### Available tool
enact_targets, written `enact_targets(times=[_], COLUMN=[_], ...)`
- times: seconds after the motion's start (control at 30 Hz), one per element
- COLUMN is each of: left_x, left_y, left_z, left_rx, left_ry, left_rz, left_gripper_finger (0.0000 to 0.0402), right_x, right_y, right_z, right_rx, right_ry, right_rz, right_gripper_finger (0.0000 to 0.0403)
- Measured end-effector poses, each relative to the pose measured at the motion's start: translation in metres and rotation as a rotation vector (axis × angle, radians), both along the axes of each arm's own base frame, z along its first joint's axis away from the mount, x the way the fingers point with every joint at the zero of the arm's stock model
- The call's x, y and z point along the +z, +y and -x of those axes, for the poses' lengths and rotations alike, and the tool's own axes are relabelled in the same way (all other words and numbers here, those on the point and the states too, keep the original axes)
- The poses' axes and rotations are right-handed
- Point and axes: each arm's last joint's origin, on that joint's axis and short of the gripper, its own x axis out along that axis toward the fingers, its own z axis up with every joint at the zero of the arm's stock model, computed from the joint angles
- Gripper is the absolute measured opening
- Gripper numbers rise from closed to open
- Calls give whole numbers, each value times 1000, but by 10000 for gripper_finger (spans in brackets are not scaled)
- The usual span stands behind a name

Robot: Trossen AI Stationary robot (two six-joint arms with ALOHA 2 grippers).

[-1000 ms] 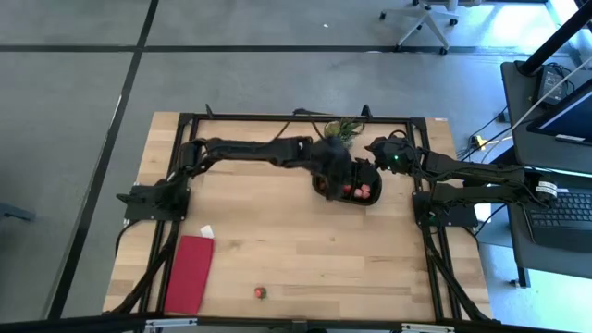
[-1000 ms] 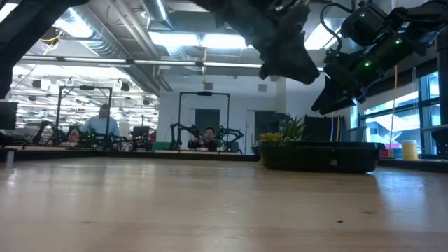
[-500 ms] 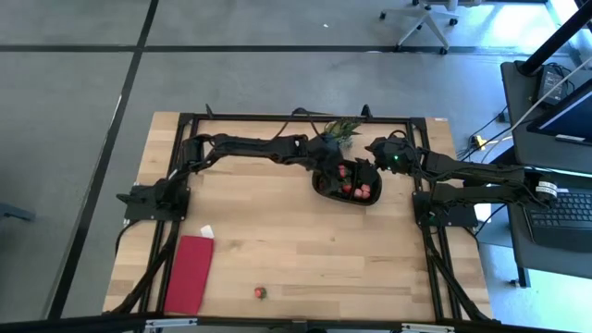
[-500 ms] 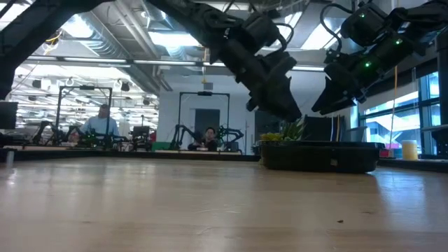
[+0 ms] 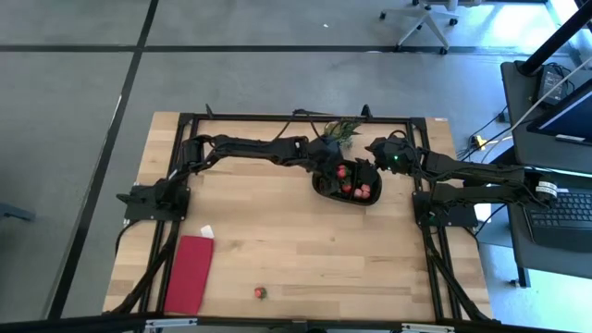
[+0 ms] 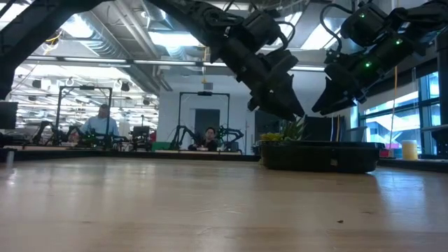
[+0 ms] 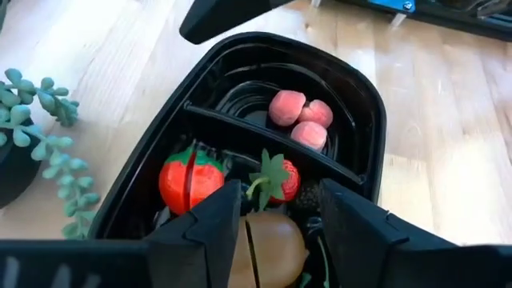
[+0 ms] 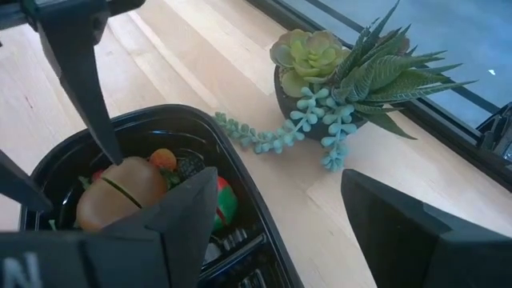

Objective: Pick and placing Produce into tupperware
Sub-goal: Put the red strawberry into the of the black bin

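The black oval tupperware (image 5: pixel 370 199) stands at the table's far right. In it lie a red tomato-like piece (image 7: pixel 190 178), a strawberry (image 7: pixel 280 180), pink pieces (image 7: pixel 300 120) and a brown rounded piece (image 7: pixel 268 248). My left gripper (image 7: pixel 280 192) slants down above the tupperware's left end, open. Its fingers are still above the brown piece. My right gripper (image 8: pixel 280 174) hangs open just right of the tupperware's far end, holding nothing. One loose strawberry (image 5: pixel 261 292) lies near the table's front edge. My left gripper comes at the brown piece (image 8: pixel 120 192) slanting down from the table's left. A dark gap shows between the piece and one finger (image 7: pixel 360 232). The other finger (image 7: pixel 204 232) does not touch it either. The piece lies in the tupperware.
A potted plant with green spiky and trailing leaves (image 5: pixel 340 128) stands right behind the tupperware. A flat red cloth (image 5: pixel 190 274) and a small white scrap (image 5: pixel 206 231) lie at the front left. People sit in the room beyond the table.
My left gripper has come down toward the tupperware and shifted a little toward its far left end, bringing the other pieces in the tupperware into the high view. For the last half second it has moved only a little.
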Motion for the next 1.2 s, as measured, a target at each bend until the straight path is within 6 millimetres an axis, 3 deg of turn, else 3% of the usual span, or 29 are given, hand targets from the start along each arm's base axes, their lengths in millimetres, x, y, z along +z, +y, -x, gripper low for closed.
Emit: enact_targets(times=[0.27,0.43,0.63,0.83,1.0,1.2], left_x=[20,24,25,22,-3,-29], left_y=[-10,-41,-95,-166,-220,-258], left_z=[30,50,67,86,106,127], left_rx=[-36,-19,-39,-133,-183,-52], left_ry=[212,430,602,729,759,768], left_rz=[-5,-37,-39,-54,-67,28], left_gripper_finger=[149,143,138,133,129,125], right_x=[0,0,1,1,1,1], right_y=[0,0,0,0,0,0], right_z=[0,0,-1,-1,-1,-1], right_rx=[-3,-3,-5,-19,-19,-17], right_ry=[-1,-3,-18,-32,-32,-28], right_rz=[-3,-4,1,-16,-16,-14], right_gripper_finger=[268,268,268,268,268,268])
